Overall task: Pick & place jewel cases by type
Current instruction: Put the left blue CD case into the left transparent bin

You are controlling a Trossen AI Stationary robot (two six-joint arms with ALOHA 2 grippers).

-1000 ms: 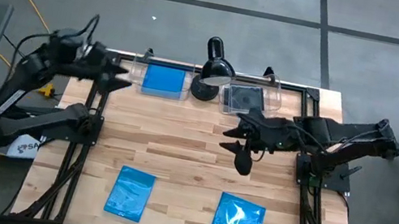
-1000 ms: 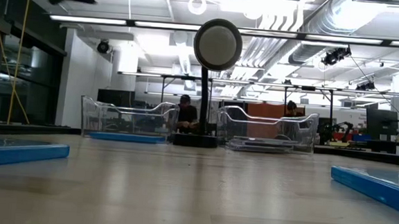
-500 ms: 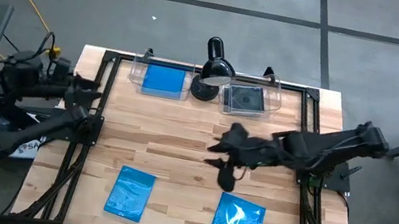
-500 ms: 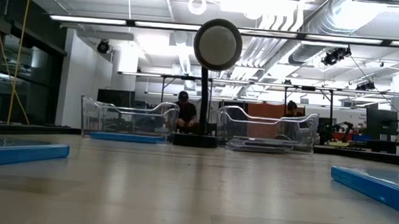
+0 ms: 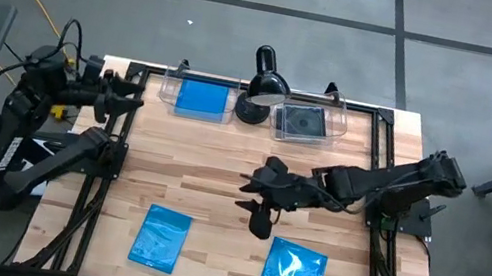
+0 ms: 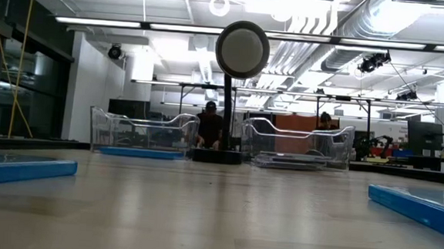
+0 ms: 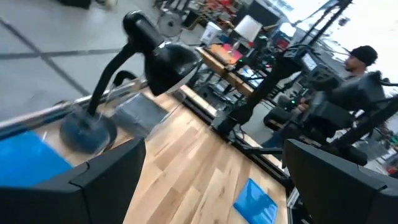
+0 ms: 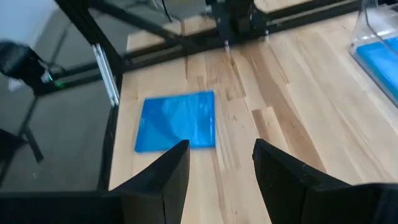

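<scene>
Two bright blue jewel cases lie flat on the wooden table near its front edge, one at the left point(image 5: 159, 238) and one at the right point(image 5: 294, 268). A blue case point(image 5: 202, 98) lies in the far left clear bin. A dark case point(image 5: 301, 122) lies in the far right clear bin. My right gripper point(image 5: 251, 210) is open and empty over the table's middle, above and between the two loose cases; its wrist view looks at the left one point(image 8: 177, 121). My left gripper point(image 5: 132, 96) is open and empty at the table's far left corner.
A black desk lamp point(image 5: 260, 85) stands between the two bins at the far edge. A black metal frame point(image 5: 117, 151) runs along the table's sides. People sit in the room beyond the table point(image 6: 209, 127). Bare wood lies between the bins and the loose cases.
My right gripper has reached out from near the right bin toward the table's left and near edges, staying open. My left gripper has drawn back toward the left edge and then come back to the far left corner. The cases have not moved.
</scene>
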